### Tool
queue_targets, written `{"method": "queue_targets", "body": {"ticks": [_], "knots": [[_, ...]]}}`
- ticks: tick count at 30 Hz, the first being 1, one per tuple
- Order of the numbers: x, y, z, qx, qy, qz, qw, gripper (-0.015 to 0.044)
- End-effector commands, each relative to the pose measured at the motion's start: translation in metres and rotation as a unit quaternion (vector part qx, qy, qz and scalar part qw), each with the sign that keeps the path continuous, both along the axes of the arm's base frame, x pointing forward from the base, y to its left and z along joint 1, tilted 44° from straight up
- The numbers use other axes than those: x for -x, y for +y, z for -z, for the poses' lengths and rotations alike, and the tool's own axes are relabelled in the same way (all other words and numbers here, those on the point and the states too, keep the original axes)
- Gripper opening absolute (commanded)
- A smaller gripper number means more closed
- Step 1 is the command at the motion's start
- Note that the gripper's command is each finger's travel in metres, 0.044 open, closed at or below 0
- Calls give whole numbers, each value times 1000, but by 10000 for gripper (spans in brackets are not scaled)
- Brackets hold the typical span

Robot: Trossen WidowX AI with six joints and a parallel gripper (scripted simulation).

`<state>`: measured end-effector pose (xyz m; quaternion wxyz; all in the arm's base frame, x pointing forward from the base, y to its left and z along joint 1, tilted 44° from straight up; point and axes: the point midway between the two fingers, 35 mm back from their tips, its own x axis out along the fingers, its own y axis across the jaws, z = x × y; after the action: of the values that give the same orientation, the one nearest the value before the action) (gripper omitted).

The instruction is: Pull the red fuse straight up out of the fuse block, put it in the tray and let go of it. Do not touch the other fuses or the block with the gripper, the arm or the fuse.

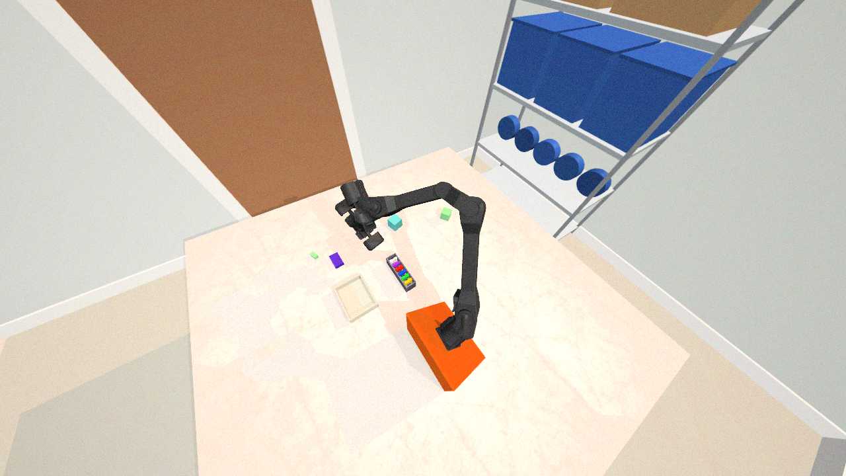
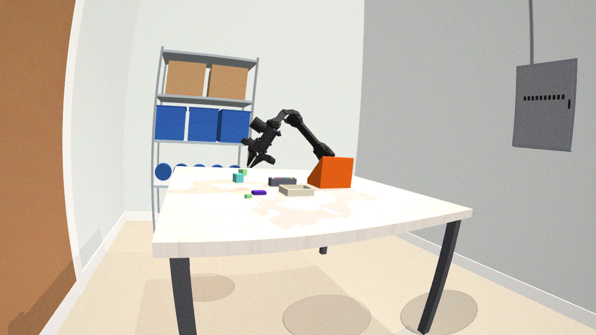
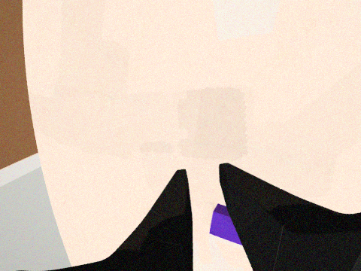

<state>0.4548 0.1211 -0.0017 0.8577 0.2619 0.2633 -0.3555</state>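
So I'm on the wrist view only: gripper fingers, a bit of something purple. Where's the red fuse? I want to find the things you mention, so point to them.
Observer: The red fuse (image 1: 399, 268) (image 2: 280, 178) sits in the fuse block (image 1: 409, 289) (image 2: 281, 182), between the purple and blue ones.

Operator: And is the gripper (image 1: 361, 232) (image 2: 250, 166) (image 3: 203, 175) over that block?

Observer: No. In the top view it is off beyond the block's white-fuse end, toward the door (image 1: 236, 88) (image 2: 31, 145) (image 3: 9, 94).

Operator: Anything in the tray?

Observer: Nothing that I can see in the tray (image 1: 351, 320) (image 2: 296, 192); the top view shows its bare floor.
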Motion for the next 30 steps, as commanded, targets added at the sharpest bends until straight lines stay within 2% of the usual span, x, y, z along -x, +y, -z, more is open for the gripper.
{"method": "queue_targets", "body": {"ticks": [1, 12, 30], "knots": [[69, -37, 0, -15, 70, 107, 992, 74], [160, -76, -14, 11, 129, 250, 960, 74], [164, -83, -16, 14, 131, 257, 957, 74]]}}
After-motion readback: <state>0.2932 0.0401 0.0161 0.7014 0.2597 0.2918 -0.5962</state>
